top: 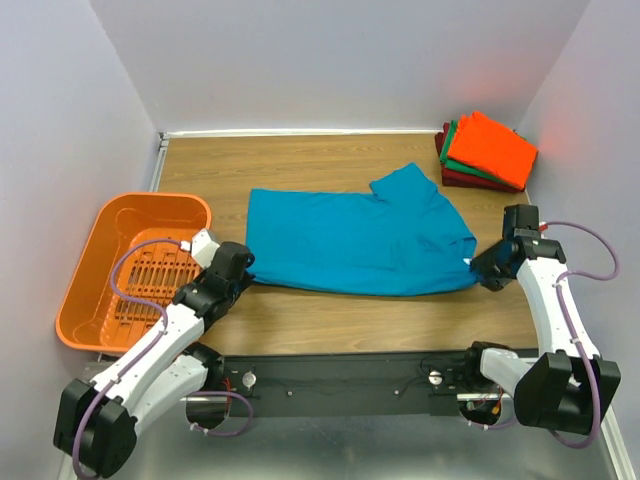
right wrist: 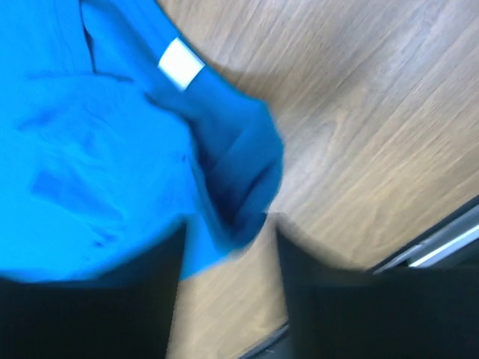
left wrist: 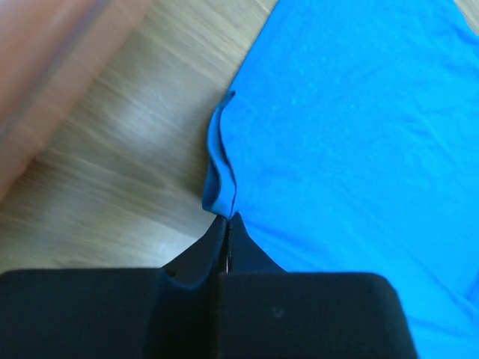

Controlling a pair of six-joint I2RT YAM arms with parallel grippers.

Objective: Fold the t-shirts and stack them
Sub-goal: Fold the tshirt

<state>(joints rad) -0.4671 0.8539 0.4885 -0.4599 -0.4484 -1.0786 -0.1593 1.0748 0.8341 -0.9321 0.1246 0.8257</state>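
Wood table is bearing your teal shirt, lying spread mid-table | basket is sitting far left | stack is resting at the far-right corner | your left gripper is clamping the shirt's edge | your right gripper is straddling its corner, fingers apart, near the label

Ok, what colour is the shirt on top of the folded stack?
Bright orange shirt; top external view shows it best.
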